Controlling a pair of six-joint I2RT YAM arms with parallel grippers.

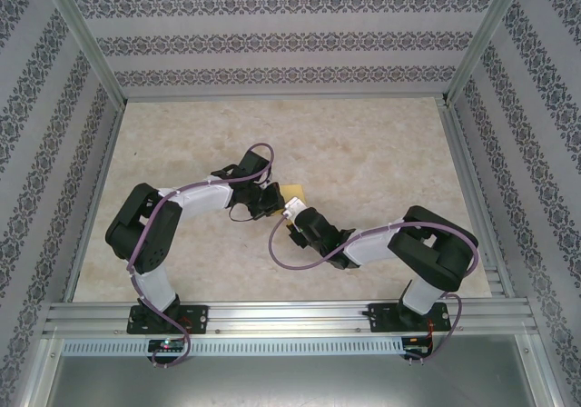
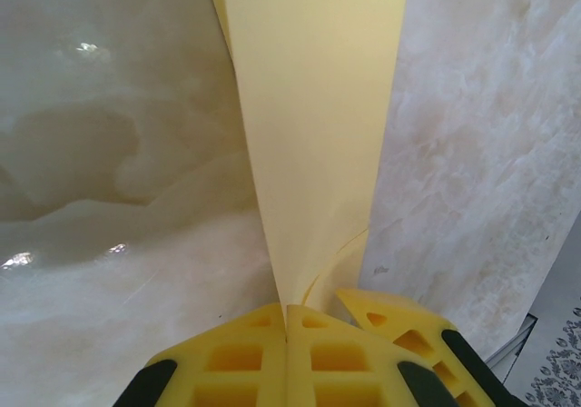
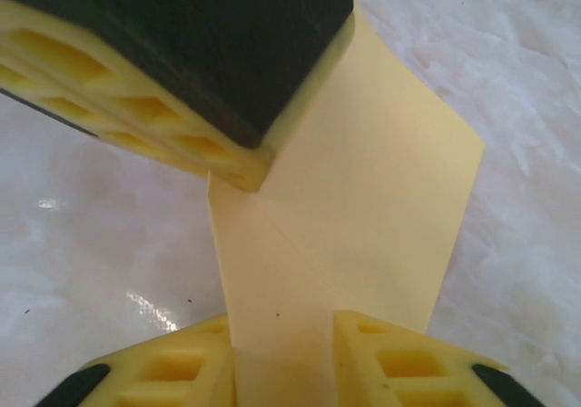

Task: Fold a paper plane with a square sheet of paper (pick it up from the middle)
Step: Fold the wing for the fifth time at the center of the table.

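Observation:
The square sheet of paper (image 1: 296, 189), pale yellow and folded into a long strip with a crease, hangs over the middle of the table between both grippers. My left gripper (image 2: 289, 321) is shut on the narrow end of the paper (image 2: 313, 134), its yellow pads pressed together. My right gripper (image 3: 283, 345) meets it from the opposite side. Its two yellow fingers stand apart with the paper (image 3: 363, 198) running through the gap. In the right wrist view the left gripper's fingers (image 3: 182, 71) pinch the paper's far corner. From above, the left gripper (image 1: 275, 203) and right gripper (image 1: 292, 214) nearly touch.
The marble-patterned table (image 1: 381, 153) stretches around the arms. Aluminium rails (image 1: 290, 314) run along the near edge, with upright posts at the back corners. Patterned walls (image 1: 281, 39) close in the back and sides.

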